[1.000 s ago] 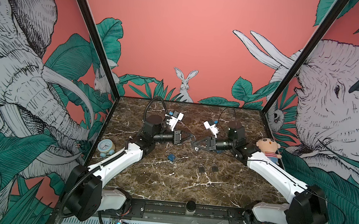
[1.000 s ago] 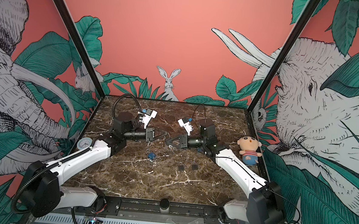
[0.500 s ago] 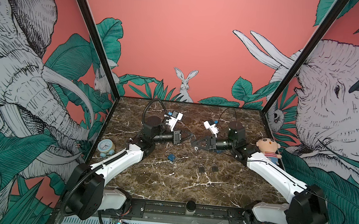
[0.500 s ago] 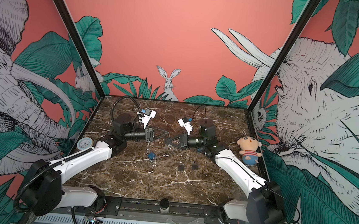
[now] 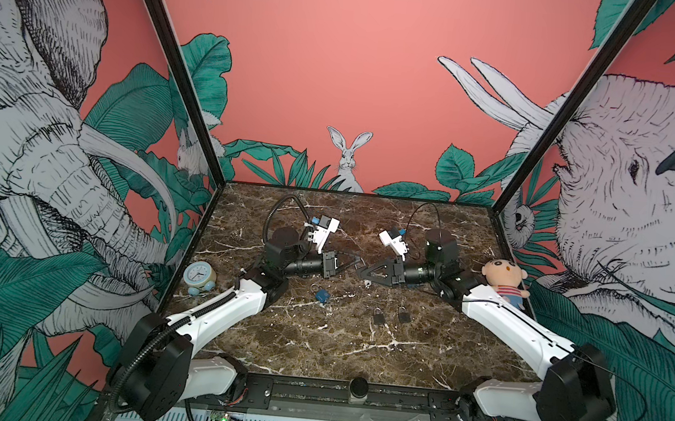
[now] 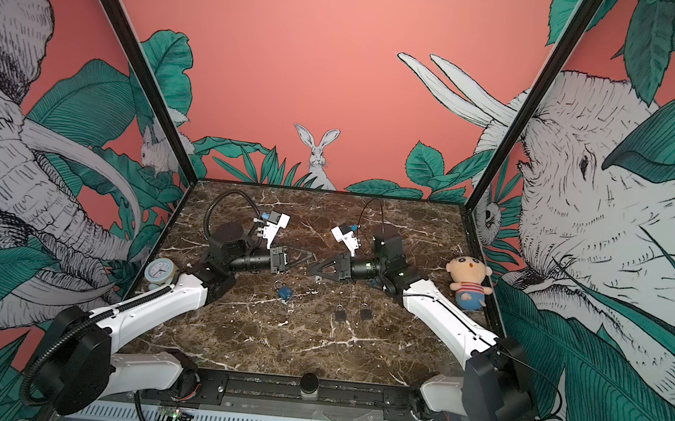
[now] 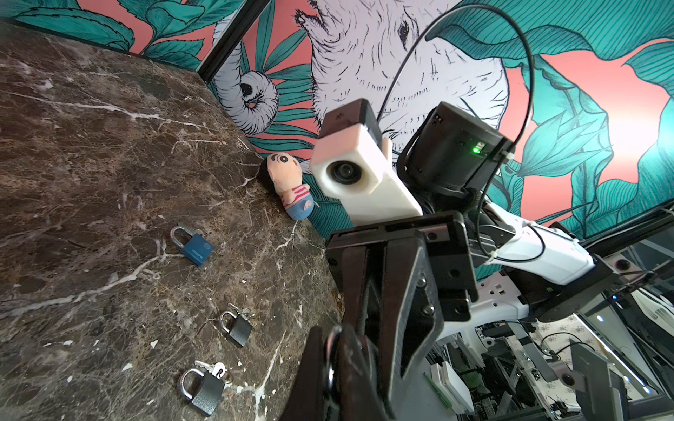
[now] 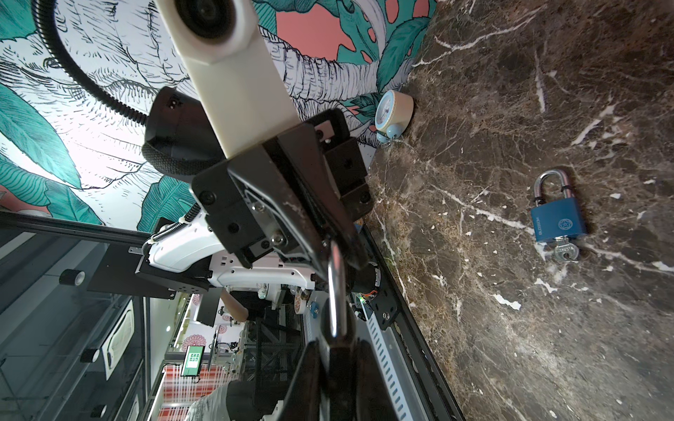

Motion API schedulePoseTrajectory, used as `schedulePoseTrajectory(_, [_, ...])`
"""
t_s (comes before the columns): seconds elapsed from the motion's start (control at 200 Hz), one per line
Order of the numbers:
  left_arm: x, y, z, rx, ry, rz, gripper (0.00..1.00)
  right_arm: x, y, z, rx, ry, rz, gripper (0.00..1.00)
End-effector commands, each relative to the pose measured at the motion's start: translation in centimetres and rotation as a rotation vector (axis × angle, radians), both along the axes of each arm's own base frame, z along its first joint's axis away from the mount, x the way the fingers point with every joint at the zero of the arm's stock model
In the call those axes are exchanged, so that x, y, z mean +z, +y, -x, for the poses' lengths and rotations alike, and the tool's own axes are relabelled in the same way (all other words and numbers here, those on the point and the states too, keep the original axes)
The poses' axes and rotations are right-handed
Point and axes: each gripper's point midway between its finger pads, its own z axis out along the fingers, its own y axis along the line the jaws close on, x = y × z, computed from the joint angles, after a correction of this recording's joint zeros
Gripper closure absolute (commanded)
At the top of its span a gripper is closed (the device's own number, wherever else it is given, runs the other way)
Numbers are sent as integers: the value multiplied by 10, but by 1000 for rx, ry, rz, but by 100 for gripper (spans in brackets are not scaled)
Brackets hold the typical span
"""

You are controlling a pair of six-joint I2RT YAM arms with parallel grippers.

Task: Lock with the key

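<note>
Padlock [image 8: 335, 291] in play: where does it sit? (Ana)

Off the table [image 5: 316, 343], held in the air about the middle of it in both top views, a shade toward 12 o'clock; only its silver shackle shows plainly; the dark body is mostly hidden between fingers. (Ben)

And the claws? (Ana)

Both narrow; the left gripper [image 8: 341, 240] points in from 9 o'clock and is pinched onto the top of the shackle; the right gripper [image 7: 364, 320] points in from 3 o'clock and is clamped on the body end; tip to tip, they almost meet. (Ben)

Any key in it? (Ana)

A small silver piece [image 5: 368, 283] hangs just below the right fingertips; whether that is a key I cannot tell. (Ben)

What lies on the marble? (Ana)

A blue padlock [image 5: 322, 295] lies flat near the meeting point, at 7 o'clock from it, with a key [image 8: 565, 251] in its base; a dark padlock [image 5: 378, 317] and a second dark padlock [image 5: 404, 315] lie side by side at 5 o'clock, not touching; a small clock [image 5: 199, 276] stands at the 9 o'clock edge; a plush doll [image 5: 505, 278] sits at the 3 o'clock edge. (Ben)
</note>
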Motion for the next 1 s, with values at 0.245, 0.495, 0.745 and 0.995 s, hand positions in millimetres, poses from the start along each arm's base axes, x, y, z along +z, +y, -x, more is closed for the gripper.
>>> schedulePoseTrajectory(0.245, [-64,-18,57,-132,207,-118,100,86,11,-5,56,-341,-208,100])
schedulePoseTrajectory(0.495, [-68,-19,79,-156,218,-124,100,86,10,-14,31,-344,-202,100])
schedulePoseTrajectory(0.745, [-72,-9,96,-172,225,-134,100,81,5,-26,-3,-338,-180,100])
schedulePoseTrajectory(0.995, [-80,-1,111,-207,229,-175,100,78,2,-30,-14,-340,-154,100])
